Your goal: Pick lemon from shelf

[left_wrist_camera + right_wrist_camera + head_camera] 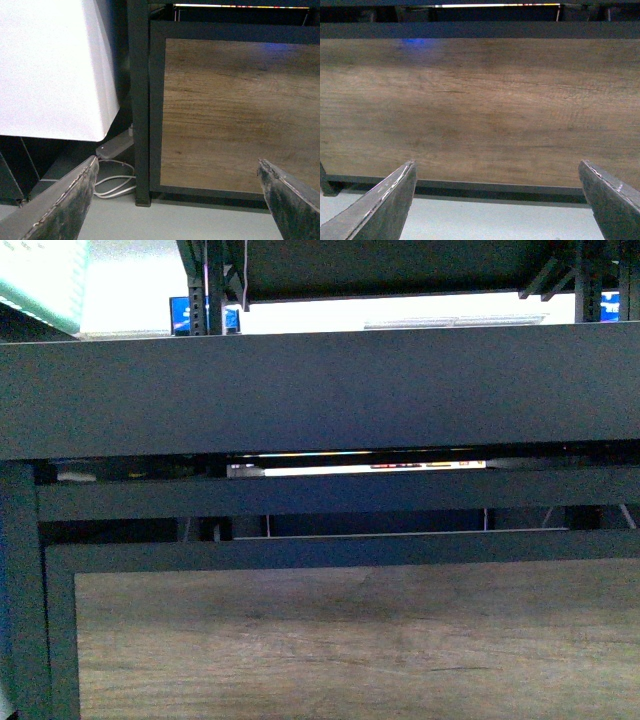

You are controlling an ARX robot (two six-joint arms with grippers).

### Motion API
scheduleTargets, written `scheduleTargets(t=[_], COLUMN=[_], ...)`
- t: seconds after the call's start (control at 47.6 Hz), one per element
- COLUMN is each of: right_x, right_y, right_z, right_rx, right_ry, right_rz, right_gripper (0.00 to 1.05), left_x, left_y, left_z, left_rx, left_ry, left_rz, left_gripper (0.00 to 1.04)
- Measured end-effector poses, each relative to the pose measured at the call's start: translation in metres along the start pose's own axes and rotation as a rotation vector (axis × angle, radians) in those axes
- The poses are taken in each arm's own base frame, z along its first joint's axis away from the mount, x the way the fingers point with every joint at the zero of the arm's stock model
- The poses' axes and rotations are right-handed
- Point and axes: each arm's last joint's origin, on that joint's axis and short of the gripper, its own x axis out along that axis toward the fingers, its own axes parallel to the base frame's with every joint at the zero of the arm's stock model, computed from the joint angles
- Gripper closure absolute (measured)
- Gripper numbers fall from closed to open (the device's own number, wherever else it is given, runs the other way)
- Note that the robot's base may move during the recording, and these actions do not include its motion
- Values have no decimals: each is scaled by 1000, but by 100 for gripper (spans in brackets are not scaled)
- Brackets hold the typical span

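The lemon is out of view in every frame. The shelf [320, 390] fills the front view: a wide black deck edge, black rails below it and the brown wood-grain base panel [350, 640]. My left gripper [177, 172] is open and empty, low near the floor, facing the shelf's black corner post [139, 100] and the wood panel [240, 110]. My right gripper [497, 172] is open and empty, facing the middle of the wood panel [480, 110] just above the floor. Neither arm shows in the front view.
A white box-like object [50, 65] stands beside the shelf's post. A white power strip [114, 146] and looped white cable [117, 185] lie on the grey floor [175, 220] by the post's foot. Pale floor [495, 220] runs under the panel's black lower rail.
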Motion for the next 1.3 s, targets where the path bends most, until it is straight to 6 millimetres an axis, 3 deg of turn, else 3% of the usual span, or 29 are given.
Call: scheduleTargets(t=[1.304], right_x=[0], right_y=[0], right_z=[0], right_rx=[0], right_ry=[1], right_rz=[1], right_gripper=[8], left_x=[0], left_y=[0], left_z=[0], left_rx=[0], left_ry=[1], left_rz=[0], left_gripper=[8])
